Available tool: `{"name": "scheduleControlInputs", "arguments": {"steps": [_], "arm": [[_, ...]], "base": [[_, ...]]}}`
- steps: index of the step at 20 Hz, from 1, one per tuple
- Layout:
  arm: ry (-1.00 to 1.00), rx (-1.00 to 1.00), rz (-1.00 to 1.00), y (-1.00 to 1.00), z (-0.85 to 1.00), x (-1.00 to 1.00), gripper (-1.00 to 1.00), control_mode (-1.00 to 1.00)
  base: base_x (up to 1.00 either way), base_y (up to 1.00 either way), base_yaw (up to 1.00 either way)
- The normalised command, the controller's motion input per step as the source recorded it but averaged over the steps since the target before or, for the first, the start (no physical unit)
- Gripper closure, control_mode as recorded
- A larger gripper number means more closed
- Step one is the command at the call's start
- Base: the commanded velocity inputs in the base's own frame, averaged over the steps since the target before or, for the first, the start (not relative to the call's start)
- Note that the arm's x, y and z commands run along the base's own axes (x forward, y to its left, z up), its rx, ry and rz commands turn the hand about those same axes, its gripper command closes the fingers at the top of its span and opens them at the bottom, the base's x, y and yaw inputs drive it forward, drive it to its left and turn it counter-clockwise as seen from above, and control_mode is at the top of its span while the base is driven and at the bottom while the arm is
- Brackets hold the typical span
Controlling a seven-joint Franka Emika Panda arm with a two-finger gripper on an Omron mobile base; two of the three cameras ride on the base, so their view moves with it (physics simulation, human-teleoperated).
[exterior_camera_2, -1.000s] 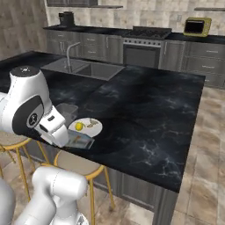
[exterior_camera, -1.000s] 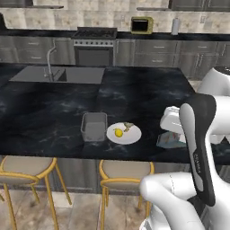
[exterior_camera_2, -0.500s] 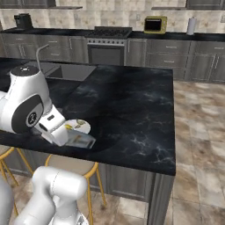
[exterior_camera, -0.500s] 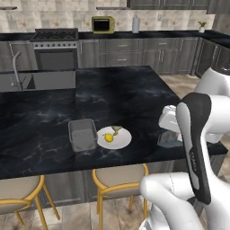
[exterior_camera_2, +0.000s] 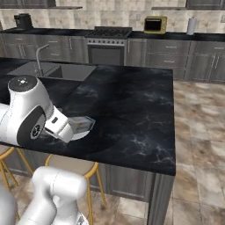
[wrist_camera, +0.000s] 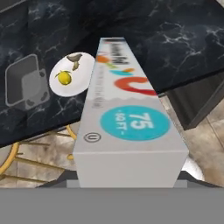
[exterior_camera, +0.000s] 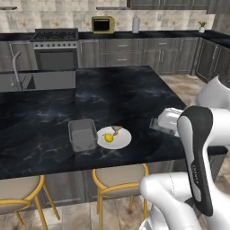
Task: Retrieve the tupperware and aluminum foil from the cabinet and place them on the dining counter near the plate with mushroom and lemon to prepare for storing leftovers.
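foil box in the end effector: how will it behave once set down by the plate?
The foil box is long and flat-sided, so it likely lies stable and won't roll. It looks like stiff, probably light carton. Held at one end, the far end may swing toward the plate.

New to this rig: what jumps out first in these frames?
The aluminum foil box, held lengthwise in the gripper, dominates the hand view, hanging past the near edge of the black counter. Behind it on that counter sit the white plate with lemon and mushroom, and beside it the clear tupperware.
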Motion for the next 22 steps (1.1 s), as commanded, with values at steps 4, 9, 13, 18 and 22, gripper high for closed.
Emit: {"name": "scheduleControlInputs", "arguments": {"steps": [4, 9, 13, 18, 22], "arm": [[-0.06, -0.09, 0.18, -0.01, -0.27, 0.5, 1.0, -1.0], [0.01, -0.11, 0.21, -0.11, -0.33, 0.62, 1.0, -1.0], [0.07, -0.09, 0.17, -0.18, -0.31, 0.61, 1.0, -1.0], [0.09, -0.03, 0.03, -0.28, -0.34, 0.54, 1.0, -1.0], [0.01, 0.0, 0.0, -0.29, -0.52, 0.47, 1.0, -1.0]], "base": [[0.0, 0.0, 0.0], [0.0, 0.0, 0.0], [0.0, 0.0, 0.0], [0.0, 0.0, 0.0], [0.0, 0.0, 0.0]]}}
